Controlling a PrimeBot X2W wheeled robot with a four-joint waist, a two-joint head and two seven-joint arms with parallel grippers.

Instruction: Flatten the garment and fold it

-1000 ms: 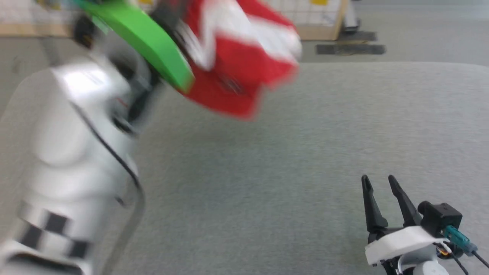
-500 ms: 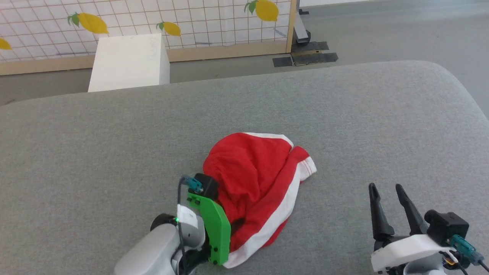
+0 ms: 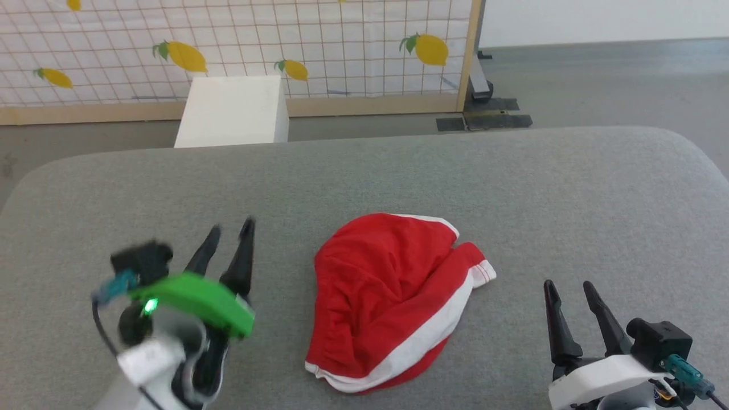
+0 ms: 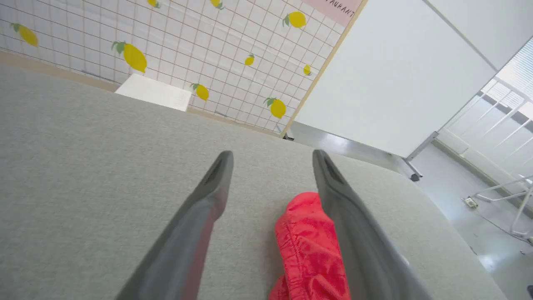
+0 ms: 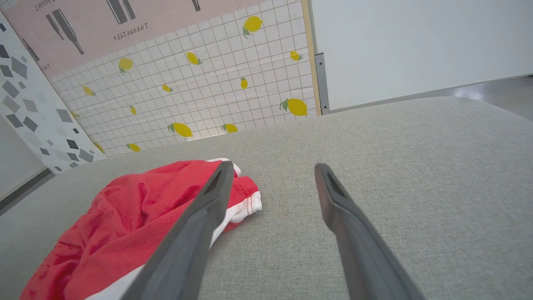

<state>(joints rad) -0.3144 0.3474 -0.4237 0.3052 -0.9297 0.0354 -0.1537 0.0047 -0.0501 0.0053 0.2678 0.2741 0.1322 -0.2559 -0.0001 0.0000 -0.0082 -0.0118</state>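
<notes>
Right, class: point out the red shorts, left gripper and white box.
red shorts [image 3: 376, 296], head view, middle of the red fabric.
left gripper [image 3: 232, 225], head view, midway between its fingertips.
white box [image 3: 230, 108], head view, its top face.

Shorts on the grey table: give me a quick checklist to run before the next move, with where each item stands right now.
1. Left gripper open and clear of the shorts: ok.
2. Right gripper open and empty: ok.
3. Shorts wholly on the table, away from its edges: ok.
4. Shorts lying flat: not ok, they are bunched in a rumpled mound.
5. Hem exposed for a grasp: ok, on the right gripper's side.
6. Waistband found: cannot tell.
</notes>
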